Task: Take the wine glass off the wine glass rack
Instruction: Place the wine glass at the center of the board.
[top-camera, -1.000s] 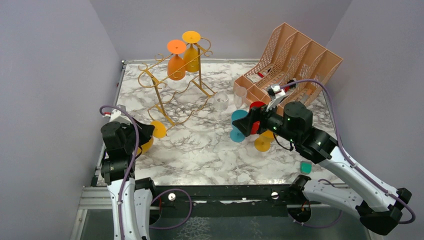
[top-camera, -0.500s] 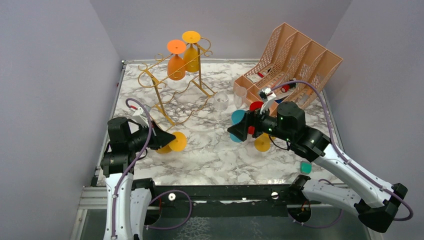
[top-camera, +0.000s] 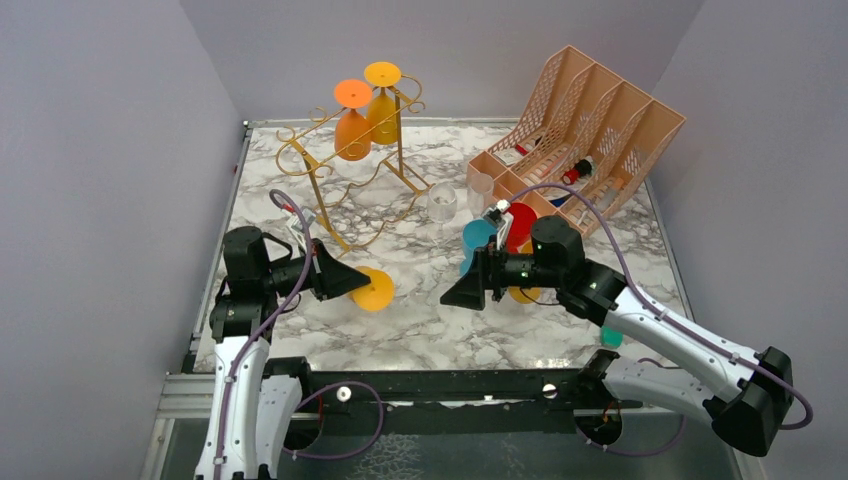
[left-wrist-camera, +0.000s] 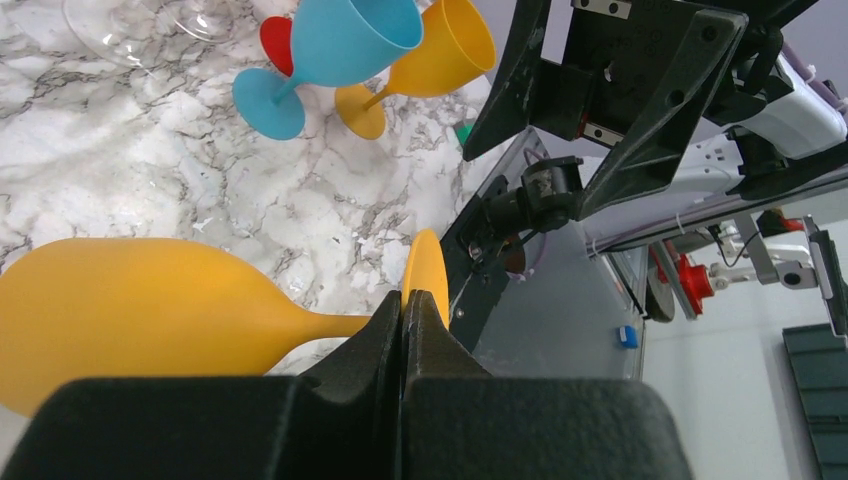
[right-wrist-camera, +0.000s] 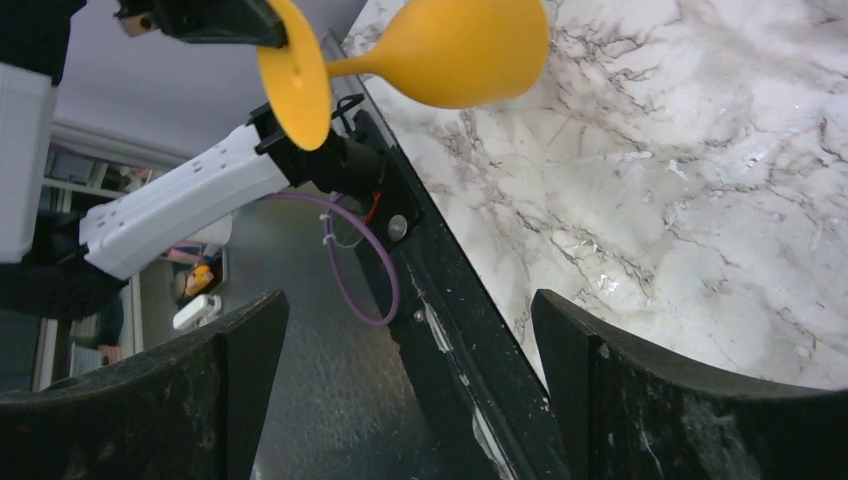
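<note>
Table: marble-pattern top, smooth, glossy.
Rack, 11 o'clock: thin gold metal wire, shiny.
Organizer, 1 o'clock: peach plastic lattice, matt.
Yellow glass, 8 o'clock: opaque plastic, smooth, satin.
Clear glass, 12 o'clock: transparent, glossy.

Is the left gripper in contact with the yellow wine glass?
Touching. Left wrist view: the left gripper pinches the yellow wine glass by its foot.
</note>
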